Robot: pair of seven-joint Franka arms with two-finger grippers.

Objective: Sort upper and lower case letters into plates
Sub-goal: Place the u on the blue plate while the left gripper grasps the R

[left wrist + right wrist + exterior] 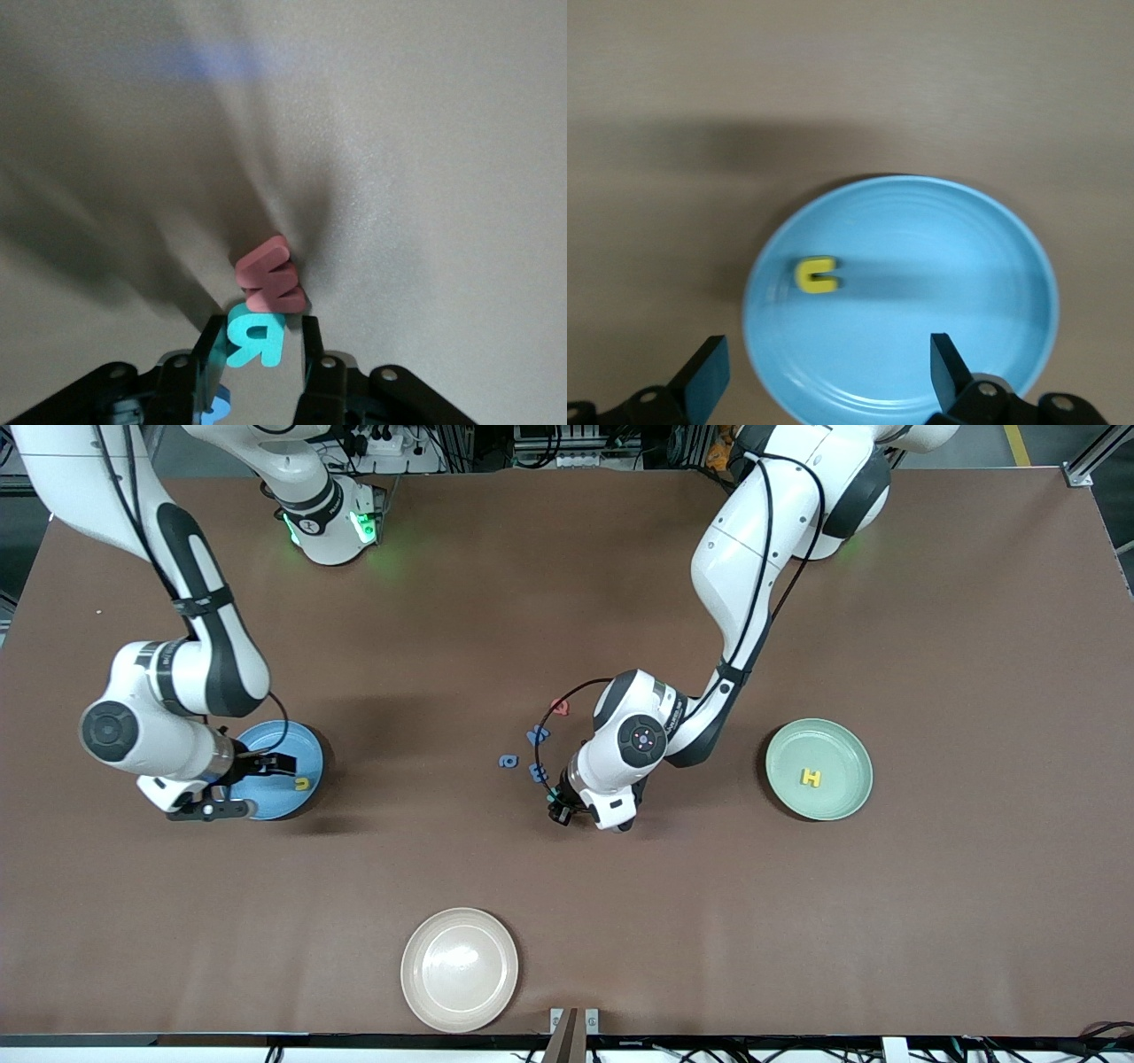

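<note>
Two arms at brown table [567,921]. Left gripper [261,354] low mid-table, fingers closing on teal R [255,336]. Right gripper [824,372] over blue plate [966,266], fingers wide.

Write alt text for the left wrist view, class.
The left gripper has its fingers either side of a teal letter R on the brown table. A red letter W touches the R.

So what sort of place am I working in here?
Likely a robotics lab bench: a brown-covered table with two arms mounted on it, aluminium framing and cable bundles at its edge, and foam letters with plates as props.
</note>
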